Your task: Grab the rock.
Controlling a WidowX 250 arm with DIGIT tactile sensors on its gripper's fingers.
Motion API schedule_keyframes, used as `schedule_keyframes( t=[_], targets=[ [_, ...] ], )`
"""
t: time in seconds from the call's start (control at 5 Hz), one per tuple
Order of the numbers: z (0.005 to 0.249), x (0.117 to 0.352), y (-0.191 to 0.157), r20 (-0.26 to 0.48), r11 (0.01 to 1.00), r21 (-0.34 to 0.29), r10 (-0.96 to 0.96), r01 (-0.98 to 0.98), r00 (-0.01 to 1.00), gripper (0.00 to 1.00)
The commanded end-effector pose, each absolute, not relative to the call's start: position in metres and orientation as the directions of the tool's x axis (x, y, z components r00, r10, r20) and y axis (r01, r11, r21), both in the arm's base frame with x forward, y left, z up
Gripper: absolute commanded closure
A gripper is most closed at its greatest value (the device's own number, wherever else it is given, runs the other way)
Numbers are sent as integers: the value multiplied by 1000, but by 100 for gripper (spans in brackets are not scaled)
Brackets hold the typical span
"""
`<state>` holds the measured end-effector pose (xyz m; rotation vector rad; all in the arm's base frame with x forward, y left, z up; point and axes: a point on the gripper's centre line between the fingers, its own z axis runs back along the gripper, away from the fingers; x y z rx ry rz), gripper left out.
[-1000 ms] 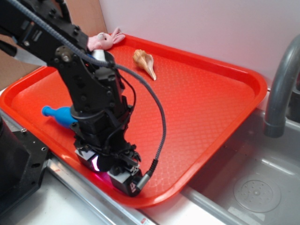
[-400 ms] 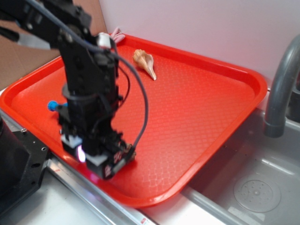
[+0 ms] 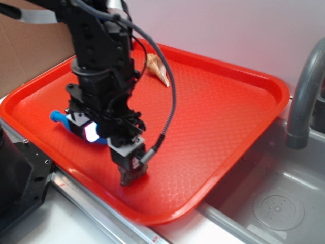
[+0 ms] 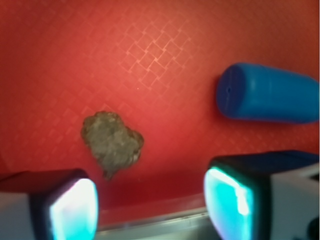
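Near the front edge of the orange-red tray [image 3: 228, 132], the WidowX arm's gripper [image 4: 150, 210] is hanging with its jaws spread wide, the two glowing pads [image 4: 75, 207] set well apart in the wrist view and nothing held between them. The rock [image 4: 112, 142], a rough brown-grey lump, is lying on the tray floor in the gap ahead of the pads, closer to the left one and touching neither. In the exterior view the rock [image 3: 132, 175] is showing just under the gripper's tip, close to the tray's near rim. A blue bottle [image 4: 270, 92] is lying to the right in the wrist view, apart from the rock, and a tan seashell [image 3: 157, 68] is resting at the far side. Judging from this, the approach is largely done; lowering around the rock, closing and lifting all appear to be left.
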<state>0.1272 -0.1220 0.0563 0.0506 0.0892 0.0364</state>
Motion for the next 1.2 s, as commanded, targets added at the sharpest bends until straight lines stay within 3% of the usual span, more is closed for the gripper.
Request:
schedule_keyframes(
  t=[0.0, 0.2, 0.4, 0.6, 0.8, 1.0],
  targets=[
    [39, 143, -136, -72, 1000, -13, 10, -11, 997, 0],
    [25, 143, -145, -72, 998, -55, 26, -30, 997, 0],
    [13, 137, -154, -118, 997, -69, 7, -15, 993, 0],
    [11, 140, -153, -144, 998, -55, 15, -24, 989, 100],
    [20, 143, -150, -134, 999, -29, 19, -24, 991, 100],
    [56, 157, -135, -104, 999, 42, 30, -26, 994, 100]
  ],
)
